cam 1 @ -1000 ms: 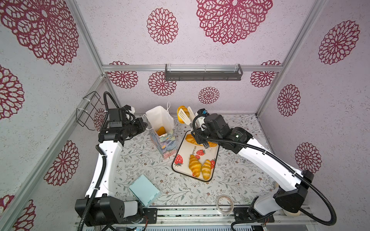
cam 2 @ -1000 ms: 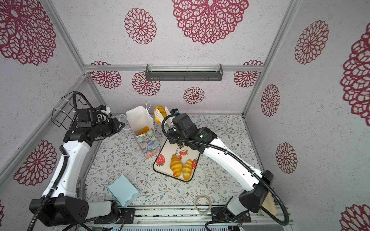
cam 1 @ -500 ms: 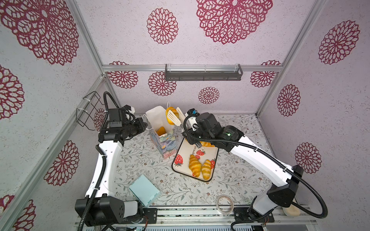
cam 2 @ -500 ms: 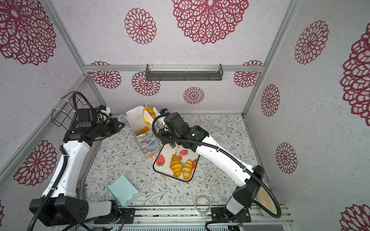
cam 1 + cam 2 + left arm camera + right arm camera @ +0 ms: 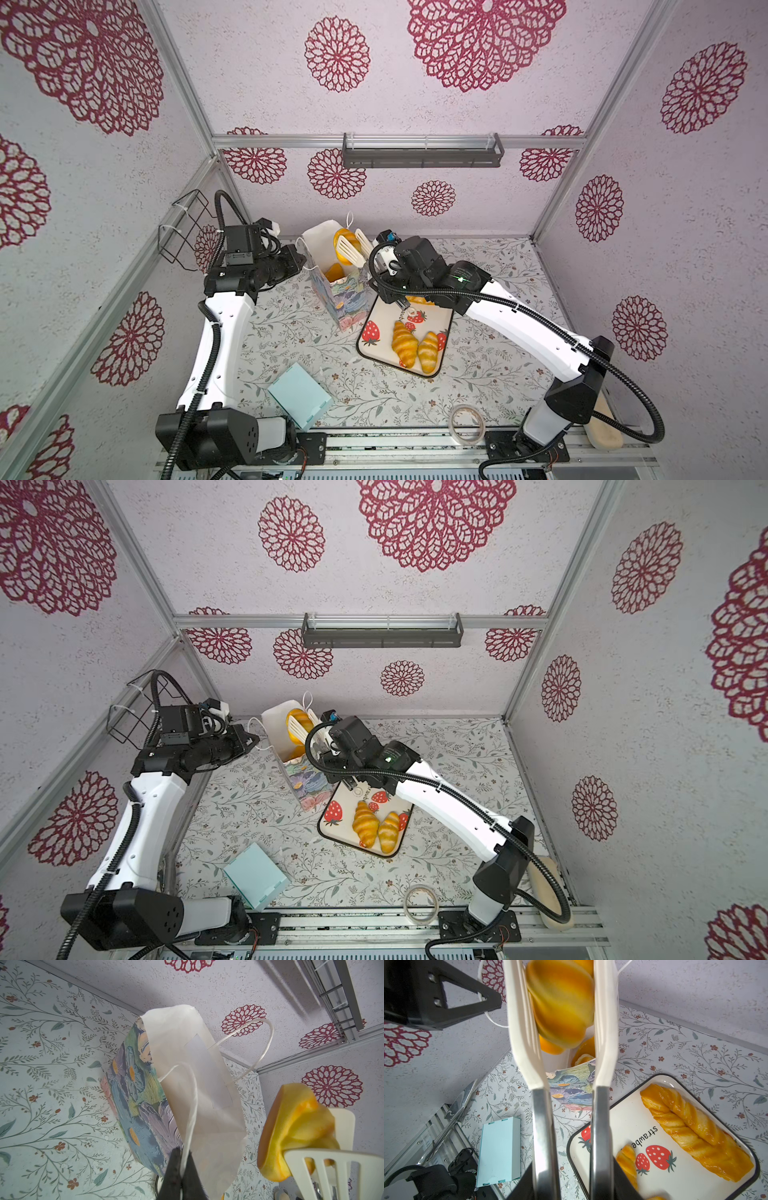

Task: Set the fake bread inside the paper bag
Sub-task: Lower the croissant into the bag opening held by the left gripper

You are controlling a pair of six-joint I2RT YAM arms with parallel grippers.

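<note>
Left gripper (image 5: 180, 1155) is pinching the cord handle (image 5: 192, 1105) of the paper bag (image 5: 345, 299), jaws closed on it, probably holding the mouth open. Right gripper (image 5: 572, 1180) is clamping the tongs (image 5: 603, 1043), jaws narrow around their arms, and the tongs are squeezing a roll (image 5: 344, 245) just above the bag mouth, likely for a drop-in. Two croissants (image 5: 405, 343) and a twisted loaf (image 5: 695, 1132) are waiting on the tray (image 5: 623, 1118) beside the bag.

The roll (image 5: 347, 233) gripped in the tongs (image 5: 365, 246) was carried leftward in both top views, from the right of the paper bag (image 5: 345, 305) to above its open mouth. The right arm (image 5: 519, 316) was stretched farther across the counter (image 5: 291, 332), its elbow (image 5: 577, 390) was drawn toward the middle, and the pale block (image 5: 604, 432) at the near right edge was uncovered further.
</note>
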